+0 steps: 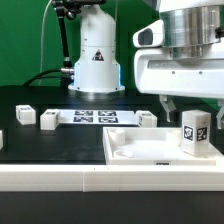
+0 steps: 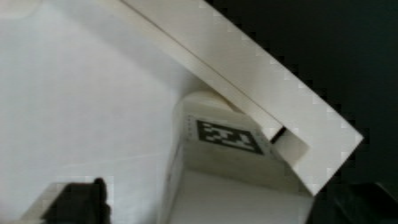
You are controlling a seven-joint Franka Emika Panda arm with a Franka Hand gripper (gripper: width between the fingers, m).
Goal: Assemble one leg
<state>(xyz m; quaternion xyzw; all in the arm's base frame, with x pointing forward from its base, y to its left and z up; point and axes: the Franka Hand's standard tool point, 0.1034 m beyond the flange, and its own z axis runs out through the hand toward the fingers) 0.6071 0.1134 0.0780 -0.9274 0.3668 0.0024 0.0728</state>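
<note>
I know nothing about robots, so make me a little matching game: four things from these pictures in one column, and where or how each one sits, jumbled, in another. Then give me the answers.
Things:
1. leg
2. marker board
3. white square piece
4. gripper

Places or states:
A. lies flat on the black table, farther back
B. large and flat, in the foreground
C. stands upright on the white square piece, tag facing the camera
D. hangs above the leg, jaws apart, holding nothing

Pairs: 1-C, 2-A, 3-B, 4-D.
</note>
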